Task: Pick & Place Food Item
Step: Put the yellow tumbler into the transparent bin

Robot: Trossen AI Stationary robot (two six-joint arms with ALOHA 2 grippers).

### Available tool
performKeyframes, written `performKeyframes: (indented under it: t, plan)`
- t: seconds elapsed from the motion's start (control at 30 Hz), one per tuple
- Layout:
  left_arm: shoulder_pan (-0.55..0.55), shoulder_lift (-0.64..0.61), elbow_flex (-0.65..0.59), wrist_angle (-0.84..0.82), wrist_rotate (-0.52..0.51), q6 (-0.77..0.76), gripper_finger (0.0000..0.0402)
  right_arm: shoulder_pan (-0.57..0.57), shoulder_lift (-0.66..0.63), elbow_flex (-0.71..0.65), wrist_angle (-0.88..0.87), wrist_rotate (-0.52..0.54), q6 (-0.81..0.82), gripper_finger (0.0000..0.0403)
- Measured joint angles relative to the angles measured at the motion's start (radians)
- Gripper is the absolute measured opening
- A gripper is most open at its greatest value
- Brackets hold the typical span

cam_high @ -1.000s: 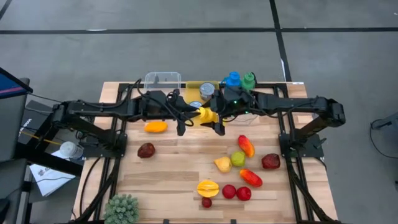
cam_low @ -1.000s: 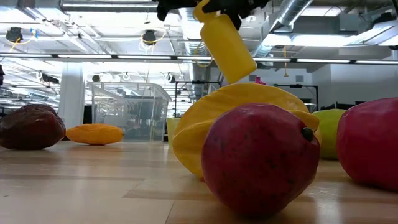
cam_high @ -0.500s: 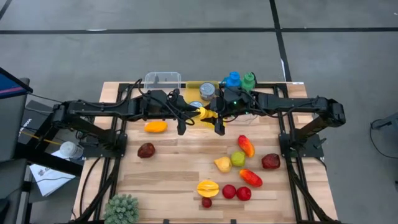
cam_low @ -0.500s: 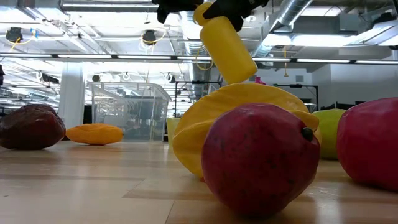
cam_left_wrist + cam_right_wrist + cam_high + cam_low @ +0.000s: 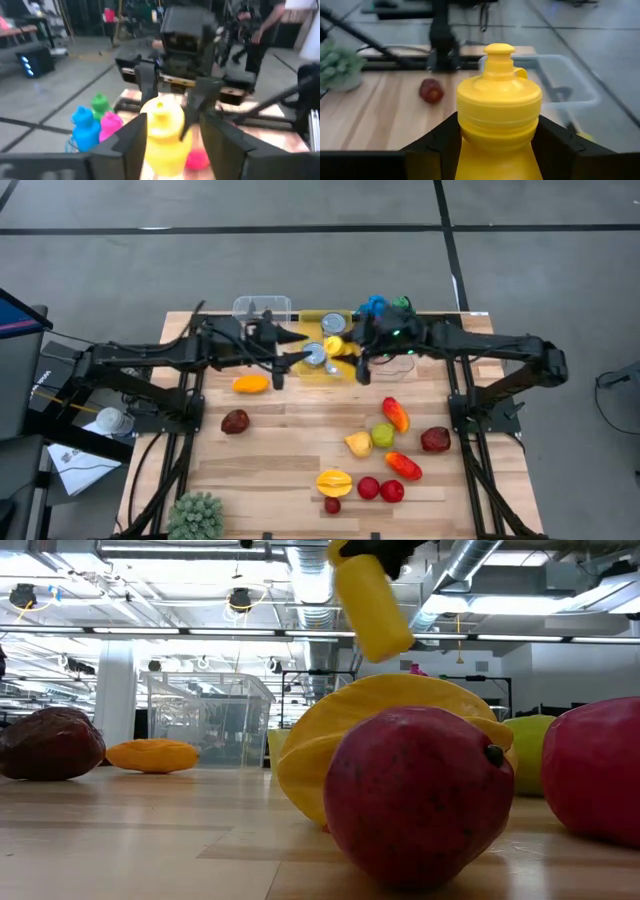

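**Yellow bottle aloft at the back of the table**

I see the right gripper clamped on the yellow bottle — lifted clear above the fruit. My left gripper faces it, fingers apart and off the bottle.

handover done | left gripper has let go of the yellow bottle, fingers now spread, pulled back left | right gripper now clamps it alone, carried toward table's far edge | we see it sit higher in low view
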Motion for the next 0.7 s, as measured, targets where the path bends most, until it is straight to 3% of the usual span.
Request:
performKeyframes:
  t: [0.17, 0.27, 0.5, 0.7]
  plan:
    - [0.000, -0.086, 0.000, 0.005, -0.073, -0.002, 0.0222, -0.066, -0.163, -0.128, 0.140, 0.012, 0.011, 0.0192]
    - [0.000, -0.122, 0.000, 0.016, -0.114, -0.002, 0.0232, -0.095, -0.303, -0.253, 0.246, 0.095, 0.025, 0.0192]
    - [0.000, -0.155, -0.001, 0.013, -0.150, -0.002, 0.0223, -0.138, -0.580, -0.560, 0.398, 0.316, 0.028, 0.0195]
    - [0.000, -0.146, -0.001, 0.014, -0.151, -0.002, 0.0209, -0.172, -0.738, -0.702, 0.415, 0.424, 0.043, 0.0194]
